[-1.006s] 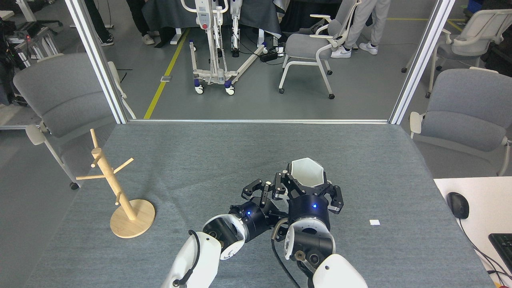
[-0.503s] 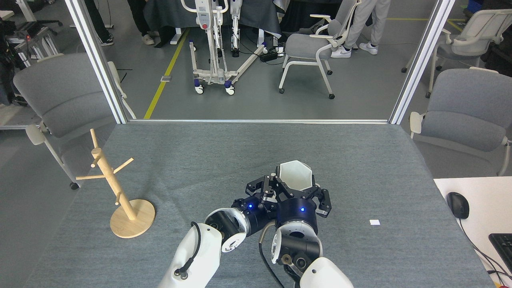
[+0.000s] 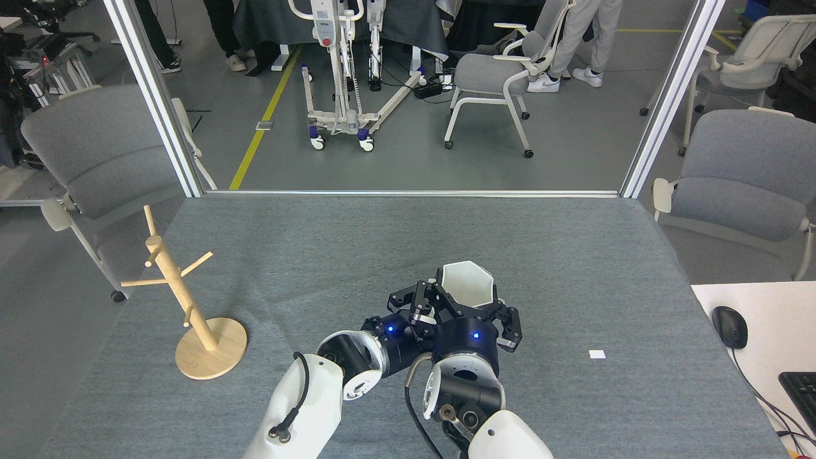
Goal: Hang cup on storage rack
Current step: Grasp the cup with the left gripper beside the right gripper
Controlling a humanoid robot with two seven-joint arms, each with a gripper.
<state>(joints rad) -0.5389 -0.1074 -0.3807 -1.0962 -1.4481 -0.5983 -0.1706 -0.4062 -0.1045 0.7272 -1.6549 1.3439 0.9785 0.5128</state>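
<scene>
The white cup (image 3: 468, 284) with its hexagonal rim facing up sits in my right gripper (image 3: 470, 306), which is shut on its lower body, at the table's middle front. My left gripper (image 3: 417, 298) is pressed in close at the cup's left side with its fingers spread open. The cup's handle is hidden behind the two grippers. Far off at the table's left edge stands the wooden storage rack (image 3: 175, 287) on its round base (image 3: 213, 350), its pegs bare.
A small white tag (image 3: 597, 354) lies on the grey table cloth (image 3: 319, 255) to the right. A white desk with a mouse (image 3: 728, 326) and keyboard (image 3: 800, 389) adjoins at right. Grey chairs (image 3: 95, 159) and metal posts (image 3: 153, 95) stand around the table.
My right gripper with the cup has drifted left and slightly toward me. The left gripper has closed the gap and now sits against the cup's left side.
</scene>
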